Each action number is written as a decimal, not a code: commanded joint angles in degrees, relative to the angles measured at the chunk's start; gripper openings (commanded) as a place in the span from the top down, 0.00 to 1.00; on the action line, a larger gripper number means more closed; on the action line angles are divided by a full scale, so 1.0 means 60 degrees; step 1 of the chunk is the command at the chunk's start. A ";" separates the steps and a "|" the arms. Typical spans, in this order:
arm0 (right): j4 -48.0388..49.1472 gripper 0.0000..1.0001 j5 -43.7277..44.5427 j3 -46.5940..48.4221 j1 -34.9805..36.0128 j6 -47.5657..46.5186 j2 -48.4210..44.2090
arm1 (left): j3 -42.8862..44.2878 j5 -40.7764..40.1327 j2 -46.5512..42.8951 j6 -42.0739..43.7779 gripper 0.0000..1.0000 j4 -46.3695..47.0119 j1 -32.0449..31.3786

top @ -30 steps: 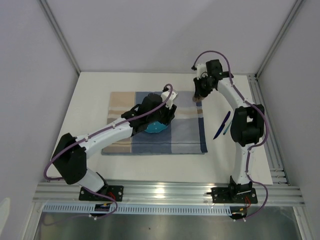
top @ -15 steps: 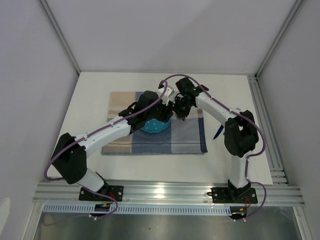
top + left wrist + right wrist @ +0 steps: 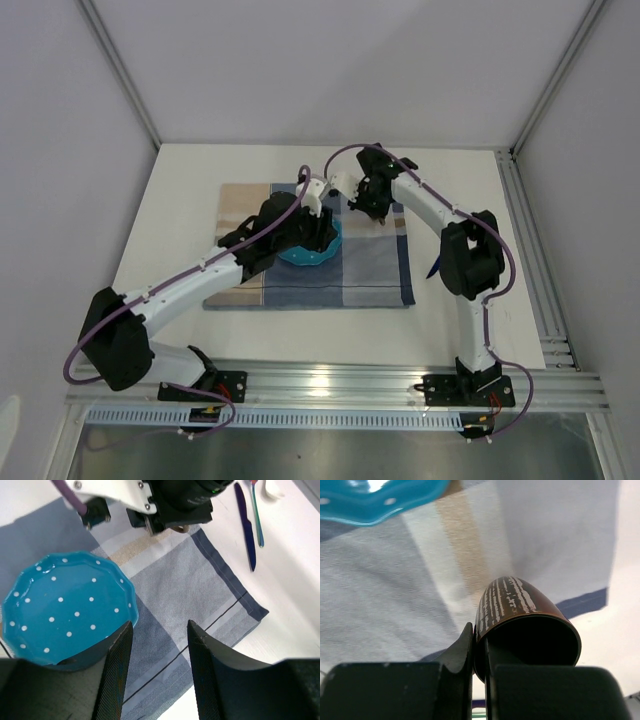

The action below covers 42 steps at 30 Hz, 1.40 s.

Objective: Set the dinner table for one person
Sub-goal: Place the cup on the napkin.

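A teal white-dotted bowl (image 3: 308,254) (image 3: 65,610) sits on the blue-and-beige checked placemat (image 3: 370,270) on the white dinner table (image 3: 180,200). My left gripper (image 3: 322,232) (image 3: 157,645) hangs open just right of the bowl, with only cloth between its fingers; the left finger (image 3: 117,670) overlaps the bowl's rim. My right gripper (image 3: 378,200) (image 3: 480,645) is shut on the wall of a brown white-streaked cup (image 3: 520,605), one finger inside and one outside, above the placemat's far right part.
A dark blue knife (image 3: 245,525) (image 3: 432,268) and a teal-handled utensil (image 3: 256,515) lie on the table right of the placemat. The right arm's elbow (image 3: 468,255) stands over them. Silver rails (image 3: 530,230) edge the table.
The right arm swung the cup left from beyond the placemat's far right corner to over the placemat, then back slightly. The left arm shifted left; its gripper stays open by the bowl.
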 commanded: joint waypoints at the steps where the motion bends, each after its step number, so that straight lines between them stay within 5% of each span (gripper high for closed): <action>1: 0.0032 1.00 0.0057 0.1117 -0.0135 -0.0468 0.0176 | -0.0155 -0.0549 -0.0646 -0.0250 0.49 0.0139 -0.0083; 16: -0.0013 1.00 -0.0091 0.0841 0.0173 -0.0088 0.0178 | 0.0021 -0.1649 -0.0559 0.0658 0.47 0.0080 -0.0083; 20: 0.0251 0.87 0.0114 0.0606 0.0143 0.0292 0.0221 | 0.0269 -0.1430 -0.0383 0.0600 0.46 -0.0081 -0.0068; 30: 0.0500 0.84 0.0042 0.0152 0.0100 0.0673 0.0309 | 0.0739 -0.1854 0.0027 0.0206 0.33 -0.0623 0.0224; 35: 0.0618 0.64 -0.0046 0.0196 0.0041 0.0952 0.0310 | 0.0564 -0.2367 -0.0118 -0.0234 0.29 -0.0522 0.0473; 42: 0.0852 0.62 -0.0075 0.0415 -0.0018 0.1229 0.0061 | 0.0490 -0.1767 -0.0060 -0.0411 0.27 -0.0433 0.0679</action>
